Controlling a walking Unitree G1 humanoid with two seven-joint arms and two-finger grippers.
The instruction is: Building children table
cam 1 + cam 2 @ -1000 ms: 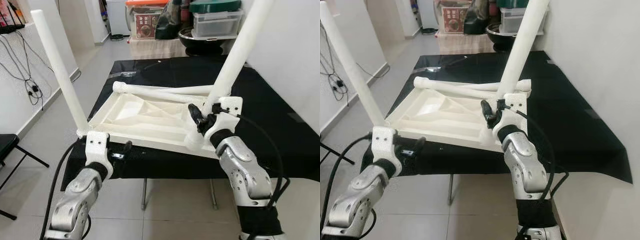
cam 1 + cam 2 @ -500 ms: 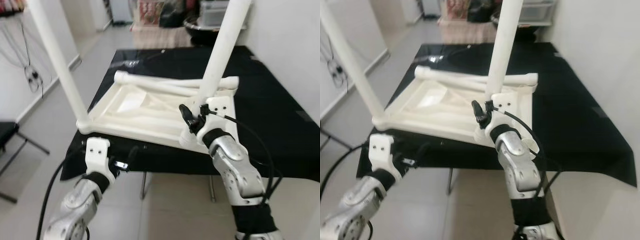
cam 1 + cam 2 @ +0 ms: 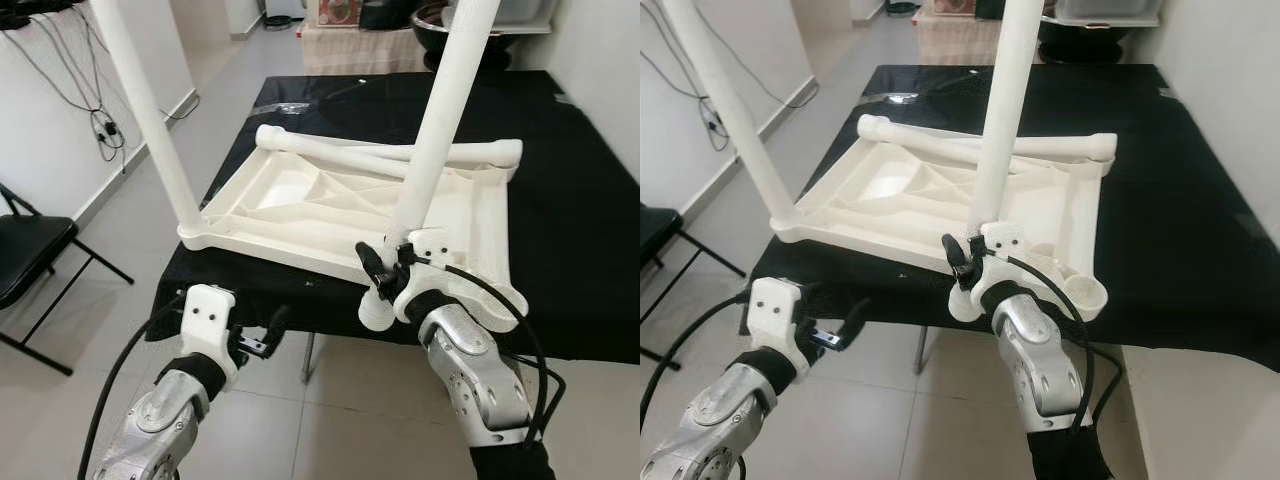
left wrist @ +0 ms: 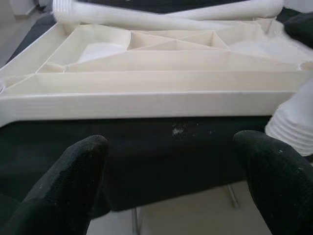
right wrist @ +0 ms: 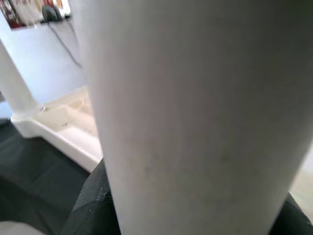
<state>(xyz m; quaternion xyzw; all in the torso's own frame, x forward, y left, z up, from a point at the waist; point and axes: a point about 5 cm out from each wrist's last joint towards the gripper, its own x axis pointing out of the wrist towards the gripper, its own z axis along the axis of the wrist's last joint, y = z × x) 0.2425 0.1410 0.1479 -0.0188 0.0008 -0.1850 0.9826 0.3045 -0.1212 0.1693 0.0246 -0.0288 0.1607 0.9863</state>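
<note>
Fingers of my right gripper point(image 3: 385, 268) are clamping the near right leg point(image 3: 432, 140) of the upturned tabletop point(image 3: 300, 205), while my left gripper point(image 4: 171, 181) is hanging wide open, touching nothing.

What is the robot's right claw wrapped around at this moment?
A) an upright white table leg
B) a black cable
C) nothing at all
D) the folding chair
A: the right claw is shut on the upright white table leg, low down by the upturned tabletop, while the left claw hangs open in front of the table's edge.
</note>
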